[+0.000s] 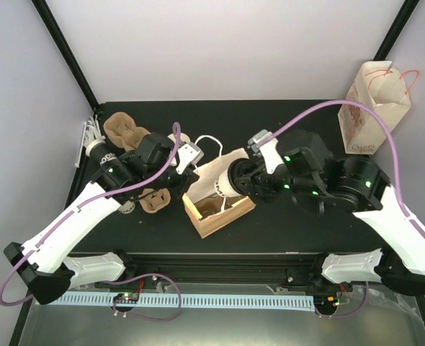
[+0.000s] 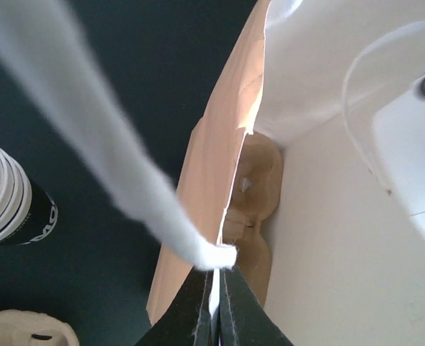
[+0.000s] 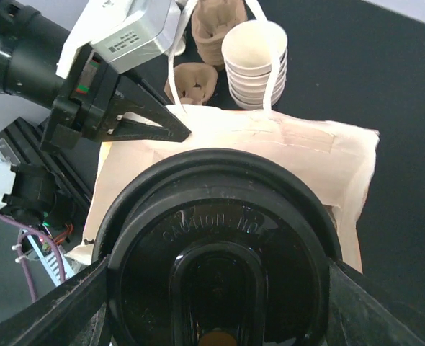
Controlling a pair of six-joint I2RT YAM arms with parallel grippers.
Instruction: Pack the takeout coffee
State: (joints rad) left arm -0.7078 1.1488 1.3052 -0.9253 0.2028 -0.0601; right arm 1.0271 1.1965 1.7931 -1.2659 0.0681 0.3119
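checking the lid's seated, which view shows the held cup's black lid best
Right wrist: the lid sits large and face-on. Top external shows the cup side-on, lid barely visible; left wrist shows no lid.

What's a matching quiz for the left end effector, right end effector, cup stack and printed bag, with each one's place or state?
1 left end effector
2 right end effector
3 cup stack
4 printed bag

A standing at the far right corner
B shut on the white handle
C beside a cup carrier
D holding the lidded cup

Pairs: 1-B, 2-D, 3-C, 4-A
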